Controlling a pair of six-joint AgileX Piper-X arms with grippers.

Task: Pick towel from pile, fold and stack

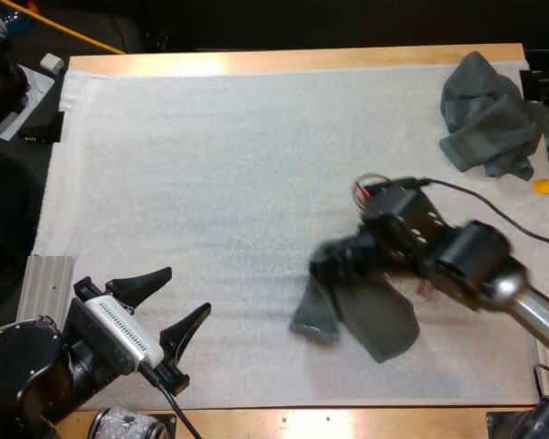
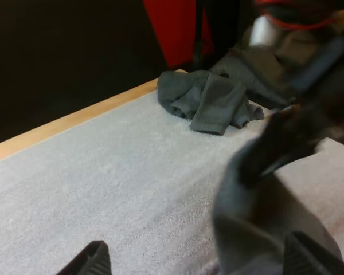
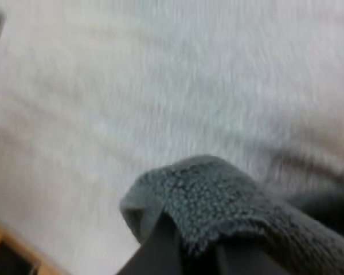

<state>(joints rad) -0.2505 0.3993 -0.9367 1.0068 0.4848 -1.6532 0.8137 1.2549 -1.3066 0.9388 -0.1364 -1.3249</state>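
Observation:
My right gripper [image 1: 334,263] is shut on a dark grey-green towel [image 1: 361,318], which hangs from it and drapes onto the white mat at the front right. In the right wrist view the towel's edge [image 3: 218,200] is folded over and pinched between the near fingers. A crumpled towel pile [image 1: 489,114] lies at the mat's far right corner. My left gripper [image 1: 169,306] hovers open at the front left, well apart from both towels. In the left wrist view, the held towel [image 2: 246,223] and the other arm's gripper [image 2: 286,143] are near, with the pile [image 2: 209,97] beyond.
The white mat [image 1: 220,174] covers most of the wooden table [image 1: 256,60]. A ribbed metal plate [image 1: 46,288] lies off the mat's front left edge. Dark equipment [image 1: 0,87] sits beyond the table's far left corner.

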